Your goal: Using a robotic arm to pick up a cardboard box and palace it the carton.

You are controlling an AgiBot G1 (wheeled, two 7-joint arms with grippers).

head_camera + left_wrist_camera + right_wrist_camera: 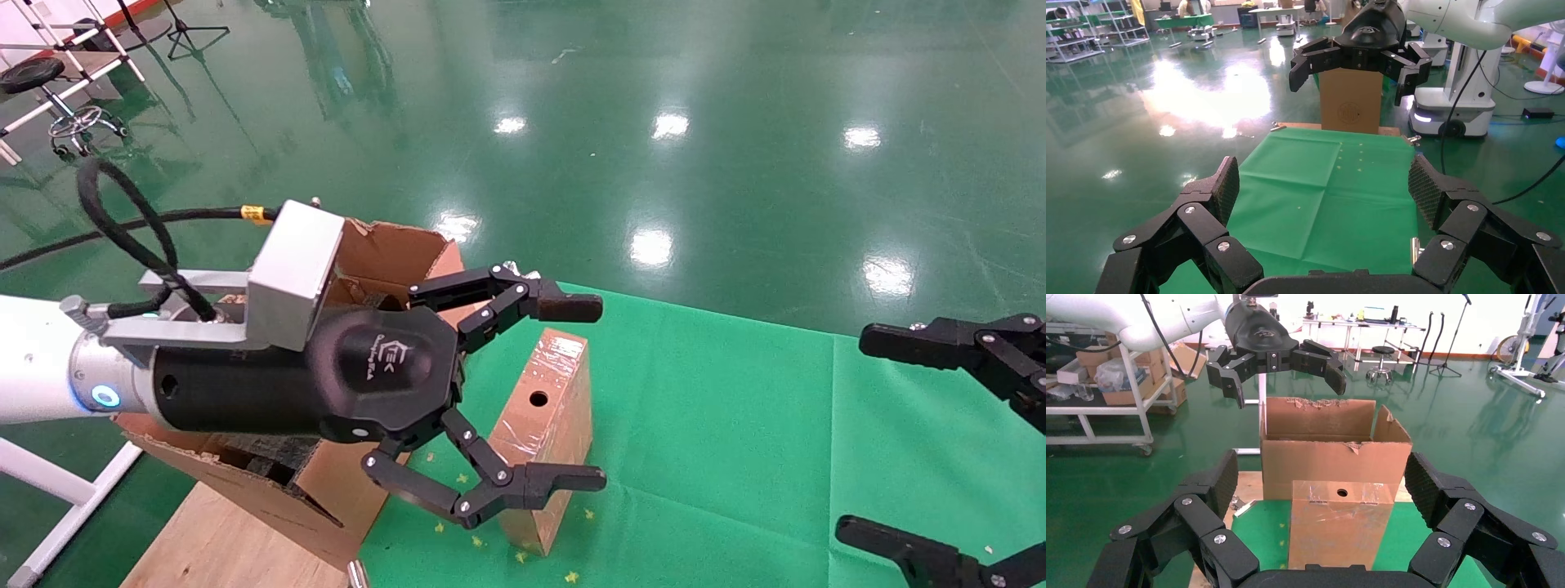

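My robotic arm (33, 359) is white with a silver wrist, blue light ring, grey box module, black cable and black linked-finger left gripper (584, 392).

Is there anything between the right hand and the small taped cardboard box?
No. In the head view only bare green cloth lies between the cardboard box and the open right hand.

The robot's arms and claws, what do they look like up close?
The left arm is white, with a silver wrist, a glowing blue ring, a grey box-shaped module and a black cable with a yellow band. The left gripper is black, with linked fingers studded with silver pins and a small white logo on its palm. The right gripper is also black.
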